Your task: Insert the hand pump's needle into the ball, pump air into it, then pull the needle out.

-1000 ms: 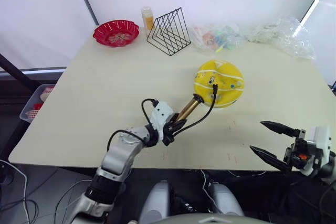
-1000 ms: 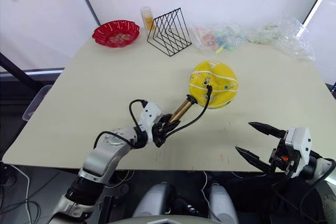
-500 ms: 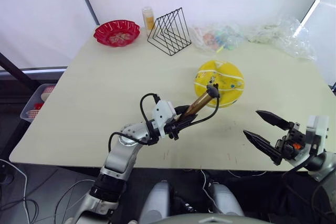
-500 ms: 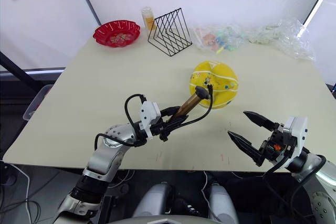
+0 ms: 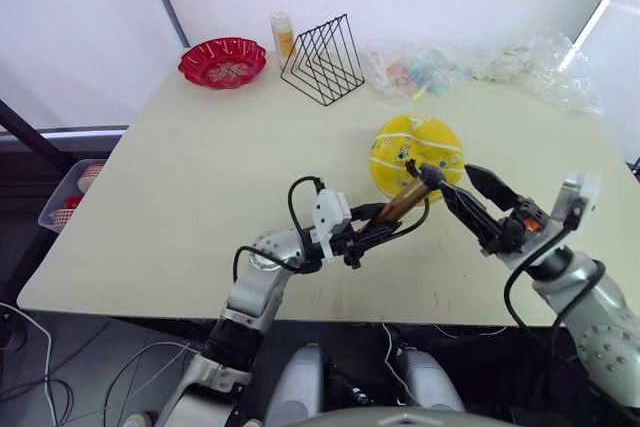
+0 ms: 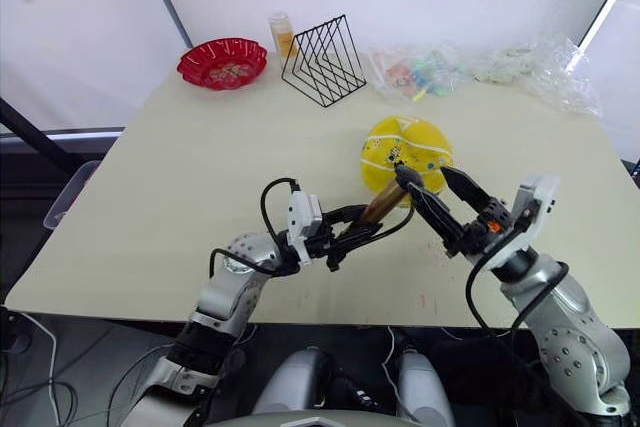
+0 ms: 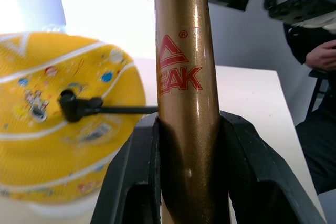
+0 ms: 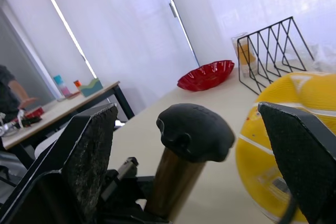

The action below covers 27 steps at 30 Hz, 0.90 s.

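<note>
While the left gripper point(image 5: 372, 230) holds the pump point(image 5: 400, 203) firmly by its gold barrel, lifted off the tabletop point(image 5: 180, 187) and slanted up toward about 2 o'clock, the right gripper point(image 6: 432, 197) comes to the black handle point(image 8: 195, 130) at the upper end. Its jaws are wide open, one finger on each side of the handle, not yet touching it as far as I can see. The ball point(image 5: 418, 155) lies on the tabletop just beyond the pump, near the middle of the far half. The hose point(image 7: 123, 109) runs from the pump to a black fitting point(image 7: 71, 105) seated on the ball's skin, so I judge the needle is already in, though the pin itself is hidden.

The step in hand seems to be taking the handle to begin pumping. To do it well, the right jaws should close squarely on the handle, centred, so it does not slip out on the pull. The strokes should go straight along the barrel; any sideways force could twist the pump in the left jaws or drag the hose and pull the fitting out of the ball. The left gripper should keep the barrel steady and leave some slack in the hose.
</note>
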Each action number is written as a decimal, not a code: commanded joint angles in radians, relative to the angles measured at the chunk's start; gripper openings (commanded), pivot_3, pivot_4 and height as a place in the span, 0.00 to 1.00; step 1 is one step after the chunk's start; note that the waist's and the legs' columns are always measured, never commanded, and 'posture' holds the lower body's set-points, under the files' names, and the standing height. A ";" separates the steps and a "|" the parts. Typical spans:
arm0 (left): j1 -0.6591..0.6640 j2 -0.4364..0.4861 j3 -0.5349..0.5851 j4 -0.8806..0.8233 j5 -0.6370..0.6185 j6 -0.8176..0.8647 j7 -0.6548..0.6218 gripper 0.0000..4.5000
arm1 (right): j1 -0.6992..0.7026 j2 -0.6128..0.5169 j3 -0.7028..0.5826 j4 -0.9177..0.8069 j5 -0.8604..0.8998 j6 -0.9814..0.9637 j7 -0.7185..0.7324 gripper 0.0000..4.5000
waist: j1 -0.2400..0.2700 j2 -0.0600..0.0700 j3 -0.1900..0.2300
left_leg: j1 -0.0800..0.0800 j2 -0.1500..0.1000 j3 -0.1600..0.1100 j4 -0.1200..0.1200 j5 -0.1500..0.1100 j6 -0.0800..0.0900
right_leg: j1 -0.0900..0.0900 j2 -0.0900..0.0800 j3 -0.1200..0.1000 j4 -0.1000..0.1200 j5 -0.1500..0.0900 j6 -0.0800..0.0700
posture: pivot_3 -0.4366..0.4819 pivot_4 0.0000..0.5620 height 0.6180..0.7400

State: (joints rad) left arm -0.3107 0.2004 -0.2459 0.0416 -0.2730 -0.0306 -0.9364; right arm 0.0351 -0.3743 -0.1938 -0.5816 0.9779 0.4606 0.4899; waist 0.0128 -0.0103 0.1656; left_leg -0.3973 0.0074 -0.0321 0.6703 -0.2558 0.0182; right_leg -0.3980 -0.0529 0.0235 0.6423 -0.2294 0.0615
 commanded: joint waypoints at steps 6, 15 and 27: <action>-0.031 -0.033 -0.023 -0.005 -0.001 -0.045 -0.020 0.24 | -0.044 0.064 0.064 -0.018 -0.011 -0.008 -0.041 1.00 | -0.002 0.000 0.000 | 0.000 0.000 0.000 0.000 0.000 0.000 | 0.000 0.000 0.000 0.000 0.000 0.001 | 0.48 0.27 1.00; -0.025 -0.032 -0.028 -0.003 0.004 -0.044 -0.025 0.24 | -0.055 0.073 0.069 -0.015 -0.018 -0.016 -0.026 1.00 | -0.002 0.000 0.000 | 0.000 0.000 0.000 0.000 0.000 0.000 | 0.000 0.000 0.000 0.000 0.000 0.000 | 0.48 0.27 1.00; -0.015 -0.030 -0.035 0.013 0.017 -0.052 -0.026 0.24 | -0.074 0.088 0.070 -0.018 0.014 -0.009 -0.026 1.00 | -0.002 0.000 0.000 | 0.000 0.000 -0.001 0.000 0.000 0.000 | 0.000 0.000 0.000 0.000 0.000 0.000 | 0.48 0.27 1.00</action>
State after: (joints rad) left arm -0.3261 0.1743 -0.2725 0.0608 -0.2590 -0.0718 -0.9615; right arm -0.0209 -0.2903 -0.1200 -0.5693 0.9586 0.4627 0.4522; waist 0.0108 -0.0102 0.1656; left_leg -0.3973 0.0076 -0.0327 0.6701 -0.2558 0.0182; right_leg -0.3981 -0.0526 0.0232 0.6422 -0.2295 0.0616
